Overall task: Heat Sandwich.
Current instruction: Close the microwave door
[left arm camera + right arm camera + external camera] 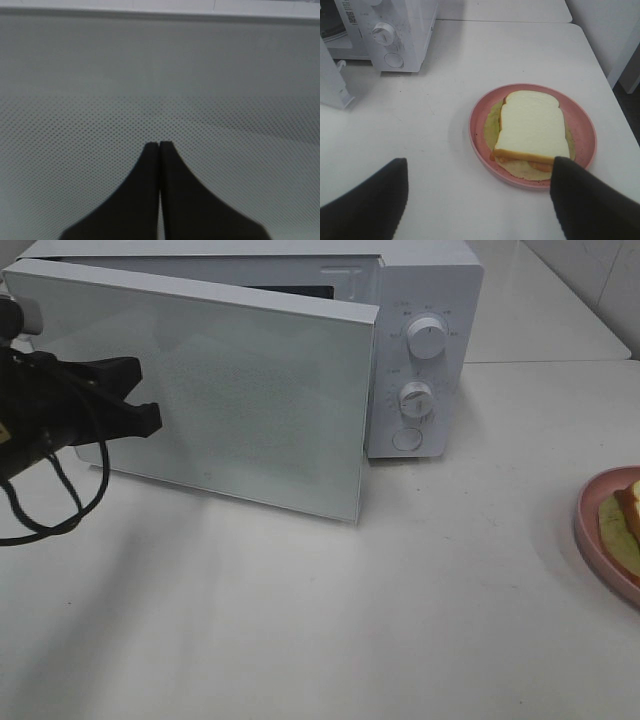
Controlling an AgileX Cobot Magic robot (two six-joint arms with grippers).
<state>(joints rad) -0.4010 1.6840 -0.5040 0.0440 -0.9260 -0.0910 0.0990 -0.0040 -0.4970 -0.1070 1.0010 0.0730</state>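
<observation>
The sandwich [532,125], white bread over yellow-green filling, lies on a round pink plate [584,131] on the white table. My right gripper [480,165] hovers open just short of the plate, its black fingers [367,202] spread wide with nothing between them. In the high view only the plate's edge [592,530] and a corner of the sandwich [628,502] show at the far right. The white microwave [425,350] stands at the back with its door [250,410] swung partly open. My left gripper [148,418] is shut and empty, its tips [159,146] close to the door's dotted glass.
The microwave's two dials [428,338] and round button [406,439] sit on its right panel. A black cable [45,510] loops below the left arm. A second white surface [540,310] lies behind the table.
</observation>
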